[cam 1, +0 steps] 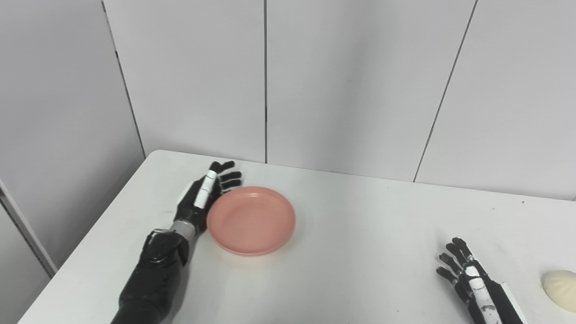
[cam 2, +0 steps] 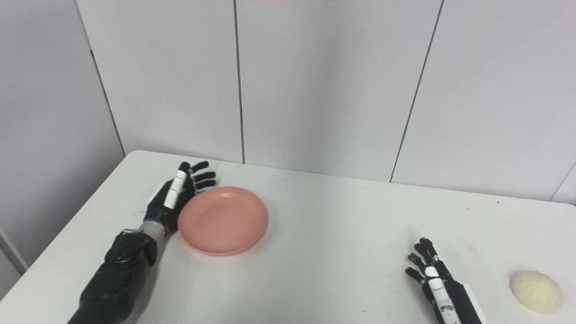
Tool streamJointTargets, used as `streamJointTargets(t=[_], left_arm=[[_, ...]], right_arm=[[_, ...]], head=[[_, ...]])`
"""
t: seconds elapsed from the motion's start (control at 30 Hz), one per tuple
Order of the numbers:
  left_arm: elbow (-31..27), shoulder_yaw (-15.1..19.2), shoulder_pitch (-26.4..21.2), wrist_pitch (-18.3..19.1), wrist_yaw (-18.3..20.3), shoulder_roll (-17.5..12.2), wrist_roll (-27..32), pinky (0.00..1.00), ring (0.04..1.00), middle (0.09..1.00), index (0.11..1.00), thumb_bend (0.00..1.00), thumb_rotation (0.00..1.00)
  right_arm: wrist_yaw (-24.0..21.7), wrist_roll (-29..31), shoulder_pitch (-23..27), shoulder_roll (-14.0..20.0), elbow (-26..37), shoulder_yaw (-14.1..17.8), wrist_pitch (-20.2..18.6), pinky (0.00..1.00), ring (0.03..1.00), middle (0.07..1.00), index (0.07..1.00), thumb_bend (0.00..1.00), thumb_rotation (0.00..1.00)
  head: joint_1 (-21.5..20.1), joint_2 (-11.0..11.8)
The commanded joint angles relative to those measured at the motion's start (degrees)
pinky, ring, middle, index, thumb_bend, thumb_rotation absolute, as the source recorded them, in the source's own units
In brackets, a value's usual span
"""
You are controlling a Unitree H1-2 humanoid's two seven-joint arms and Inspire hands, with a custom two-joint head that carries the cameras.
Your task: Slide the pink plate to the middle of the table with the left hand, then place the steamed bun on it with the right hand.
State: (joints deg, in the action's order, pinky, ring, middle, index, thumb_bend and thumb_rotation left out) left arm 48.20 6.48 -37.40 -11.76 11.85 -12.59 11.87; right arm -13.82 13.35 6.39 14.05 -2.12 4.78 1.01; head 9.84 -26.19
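A round pink plate (cam 1: 251, 220) lies on the left half of the white table (cam 1: 360, 216). My left hand (cam 1: 203, 194) stands on edge against the plate's left rim, open, fingers bent to the right. A pale steamed bun (cam 2: 536, 291) sits near the table's front right corner. My right hand (cam 2: 433, 279) rests open on the table just left of the bun, apart from it, holding nothing.
Grey wall panels (cam 1: 351, 85) rise right behind the table's far edge. The table's left edge (cam 1: 90, 225) runs close beside my left forearm. Bare tabletop stretches between the plate and my right hand.
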Motion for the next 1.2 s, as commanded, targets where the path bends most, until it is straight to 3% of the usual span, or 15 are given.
streamJointTargets(t=[0.0,0.4,0.57,0.87,1.17], left_arm=[[-1.38,-0.42,0.02,1.80,-0.61,0.27,-0.97,0.69,0.773,0.759,0.786,0.90,0.89],[-2.06,-1.03,-0.53,3.84,-2.23,3.60,-2.10,0.73,0.773,0.756,0.774,0.88,0.89],[-4.01,-1.10,-0.08,5.19,-2.25,4.44,-1.74,0.74,0.770,0.754,0.783,0.89,0.89],[-14.06,-1.26,2.03,11.03,-2.56,7.03,-1.32,0.76,0.796,0.786,0.822,0.92,0.90],[-16.46,-2.66,2.58,14.13,-1.48,9.15,-1.27,0.77,0.808,0.795,0.828,0.88,0.91]], right_arm=[[-0.81,-0.04,-0.23,-0.56,-0.37,-0.94,0.19,0.88,0.921,0.955,0.959,0.76,0.85],[-0.68,-0.72,-0.11,-1.10,0.18,-1.69,-0.03,0.87,0.911,0.954,0.960,0.78,0.85],[-0.10,-1.33,-0.19,-1.92,1.30,-2.52,-0.41,0.86,0.906,0.950,0.955,0.78,0.84],[3.32,-5.24,-0.14,-4.35,4.45,-4.83,-2.69,0.83,0.894,0.934,0.941,0.83,0.86],[4.88,-7.67,-0.02,-6.23,6.56,-6.59,-4.50,0.83,0.895,0.934,0.943,0.79,0.87]], head=[[-0.06,-0.16],[-1.35,-0.46],[-5.63,-1.67],[-14.24,-2.72],[-18.71,-3.51]])
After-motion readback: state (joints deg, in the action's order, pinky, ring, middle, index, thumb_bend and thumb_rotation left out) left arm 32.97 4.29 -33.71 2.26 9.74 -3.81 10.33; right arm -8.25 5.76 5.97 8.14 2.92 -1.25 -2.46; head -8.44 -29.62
